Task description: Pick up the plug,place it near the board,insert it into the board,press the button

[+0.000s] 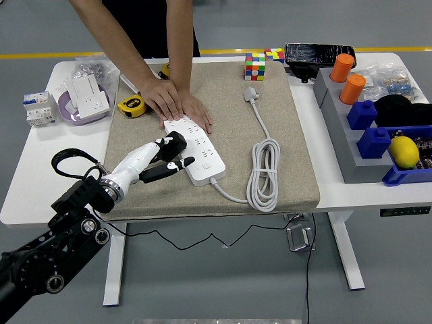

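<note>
The desk (40,182) carries a tan mat (223,182) over its middle. A grey rack (351,158) stands along the right edge with blue bins (378,138), two orange cylinders (347,77) and a lemon (405,152). At the far edge a person leans in, both hands (177,104) pressed flat on the far end of the board (196,150), which lies slantwise left of the mat's centre.

The board's own white cord (263,172) coils on the mat to the right of it and runs up to its plug (250,93), lying loose near the mat's far edge, well apart from the left hand (165,158).

That hand comes in from the near left corner and sits at the board's left side. Its fingers are partly curled, and a dark block against the board is one of its own black fingertips. Nothing is gripped. The right hand is out of view.

Judged from this, the risk is a skewed push: pins meeting the socket at an angle would jam or slide the board toward the near edge, though the person's hands brace it. A fingertip could also slip off and hit the button too early.

Smaller things: a bowl (67,111) with a socket, a tape measure (131,106), two cubes (255,66).
</note>
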Controlling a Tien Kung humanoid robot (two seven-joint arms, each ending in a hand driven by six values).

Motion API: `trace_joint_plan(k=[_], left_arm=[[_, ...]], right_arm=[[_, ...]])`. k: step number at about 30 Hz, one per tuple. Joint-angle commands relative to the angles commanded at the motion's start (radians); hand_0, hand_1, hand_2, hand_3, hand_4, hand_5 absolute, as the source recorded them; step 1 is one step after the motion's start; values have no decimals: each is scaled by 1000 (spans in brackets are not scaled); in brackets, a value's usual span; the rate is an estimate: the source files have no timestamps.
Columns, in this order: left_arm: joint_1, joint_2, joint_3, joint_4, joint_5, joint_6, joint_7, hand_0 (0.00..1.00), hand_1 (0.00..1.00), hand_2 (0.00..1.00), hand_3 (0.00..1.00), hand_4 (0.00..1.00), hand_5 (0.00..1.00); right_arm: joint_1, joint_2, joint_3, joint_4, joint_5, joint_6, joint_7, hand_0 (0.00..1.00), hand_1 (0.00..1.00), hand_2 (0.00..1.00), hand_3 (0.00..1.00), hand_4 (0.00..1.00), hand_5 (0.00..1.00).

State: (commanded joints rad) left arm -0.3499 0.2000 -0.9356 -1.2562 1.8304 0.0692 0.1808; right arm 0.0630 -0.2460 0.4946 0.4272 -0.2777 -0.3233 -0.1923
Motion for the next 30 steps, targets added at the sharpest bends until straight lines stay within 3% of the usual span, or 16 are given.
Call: trace_joint_plan(k=[13, 22, 30], left_arm=[[-57, -3, 67, 32, 31, -7, -3, 998, 993, 955, 944, 998, 998], [-98, 1, 92, 55, 108, -20, -1, 998, 989, 947, 940, 998, 998], [-105, 0, 90, 52, 139, -26, 1, 998, 988, 944, 936, 998, 998]], right_arm=[[3, -2, -4, 0, 1, 0, 0, 872, 801, 764, 780, 998, 851], [9, -3, -3, 1, 0, 0, 0, 872, 801, 764, 780, 998, 850], [8, -3, -5, -1, 4, -1, -1, 872, 800, 764, 779, 998, 850]])
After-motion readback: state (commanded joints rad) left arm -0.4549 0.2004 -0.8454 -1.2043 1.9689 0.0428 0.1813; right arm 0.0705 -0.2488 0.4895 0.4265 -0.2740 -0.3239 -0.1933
